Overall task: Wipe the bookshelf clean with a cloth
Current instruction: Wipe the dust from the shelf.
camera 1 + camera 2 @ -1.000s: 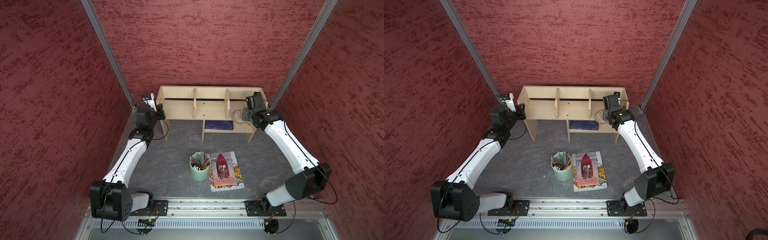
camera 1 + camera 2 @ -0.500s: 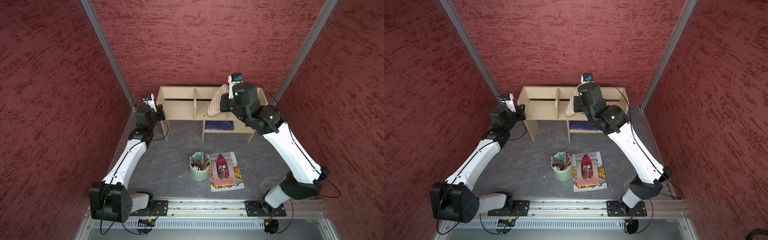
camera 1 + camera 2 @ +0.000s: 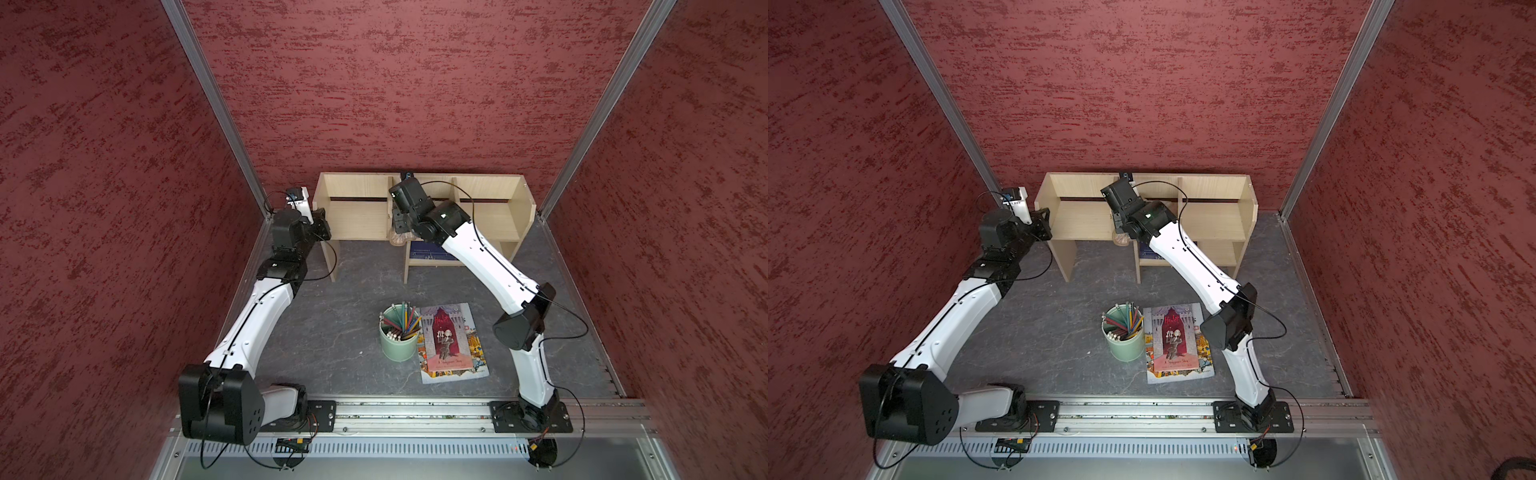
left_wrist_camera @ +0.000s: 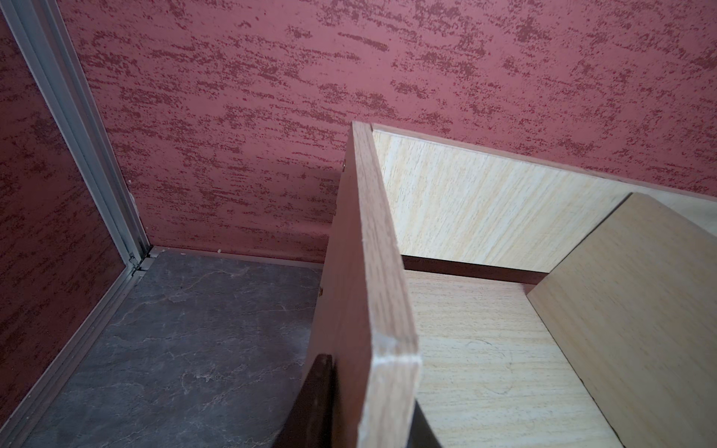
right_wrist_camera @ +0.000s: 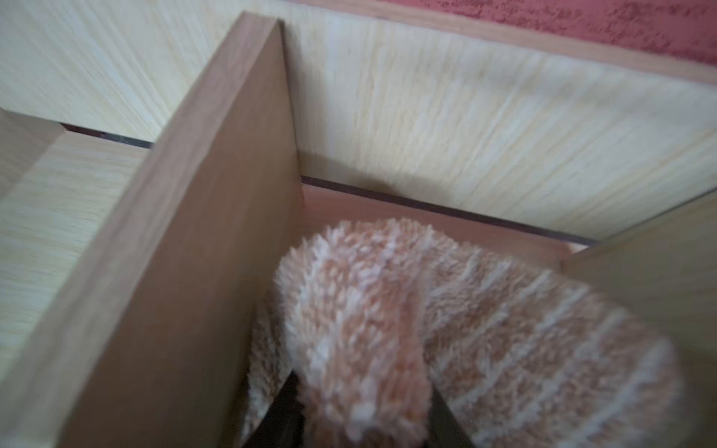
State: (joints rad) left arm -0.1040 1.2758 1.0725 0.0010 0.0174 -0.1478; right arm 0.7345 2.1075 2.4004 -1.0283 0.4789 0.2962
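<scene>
The left tool (image 3: 325, 224) is clenched on the left side panel (image 4: 372, 310) of the bookshelf (image 3: 357, 216), with one finger on each face. The right tool (image 5: 362, 399) reaches into the middle compartment, where the cloth (image 5: 426, 310) lies on the shelf board against a divider (image 5: 217, 232). A fold of the cloth stands between its fingers. The wrist view is blurred, so it is unclear whether they pinch it or stand loose.

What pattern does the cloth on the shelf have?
Fluffy peach-beige with thin pale stripes; the cloth shows best in the right wrist view.
</scene>
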